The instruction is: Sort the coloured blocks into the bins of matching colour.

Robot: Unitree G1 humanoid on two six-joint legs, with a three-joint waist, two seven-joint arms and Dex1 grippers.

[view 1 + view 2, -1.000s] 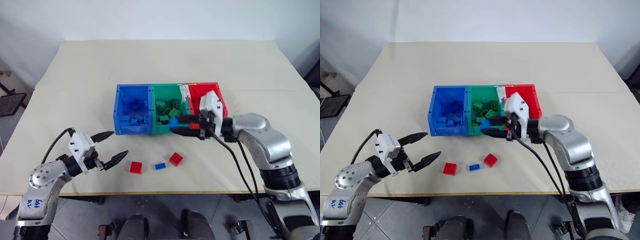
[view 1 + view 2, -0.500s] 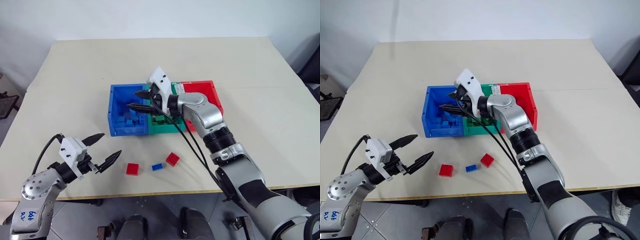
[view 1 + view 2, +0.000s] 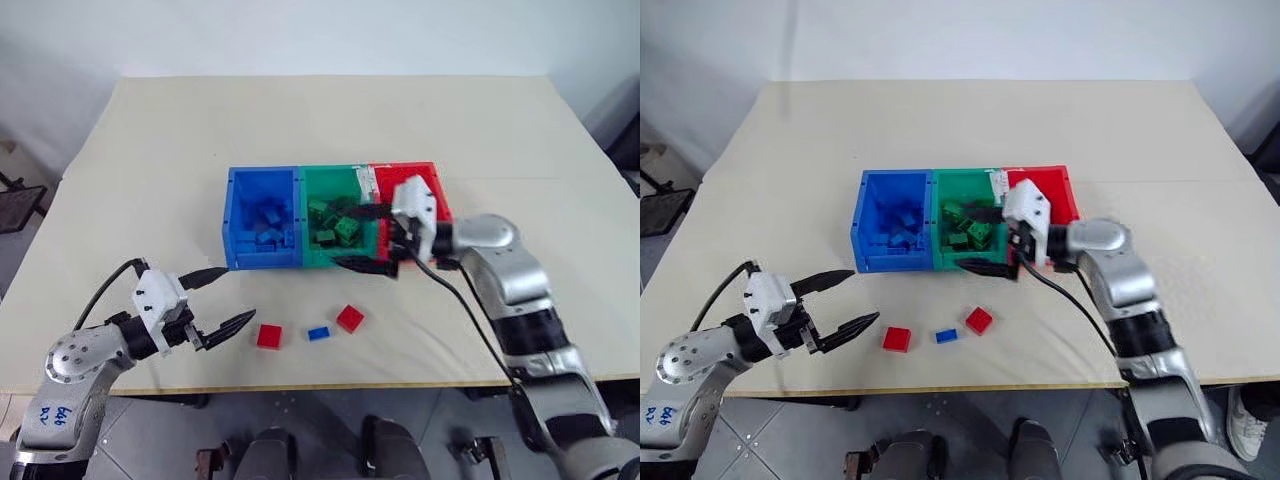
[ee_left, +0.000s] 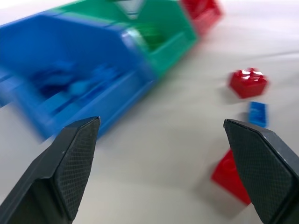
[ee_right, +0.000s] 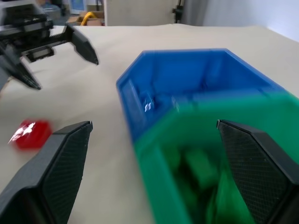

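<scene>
The bins stand joined in a row at mid-table: blue bin (image 3: 232, 215), green bin (image 3: 335, 171) and red bin (image 3: 405, 167), the first two holding several blocks of their own colour. Loose on the table in front lie a red block (image 3: 269, 336), a small blue block (image 3: 319, 333) and a second red block (image 3: 350, 318). My right gripper (image 3: 363, 240) is open and empty, pointing left, one finger over the green bin, the other before its front wall. My left gripper (image 3: 222, 300) is open and empty, just left of the first red block (image 4: 231, 177).
The beige table (image 3: 150, 150) runs wide on all sides of the bins. Its front edge lies close in front of the loose blocks. A black cable (image 3: 470, 320) hangs along my right forearm.
My right gripper, shut a second ago at the green bin's front, swung over the blue bin, opened there and came back right, empty. My left gripper edged toward the red block.
</scene>
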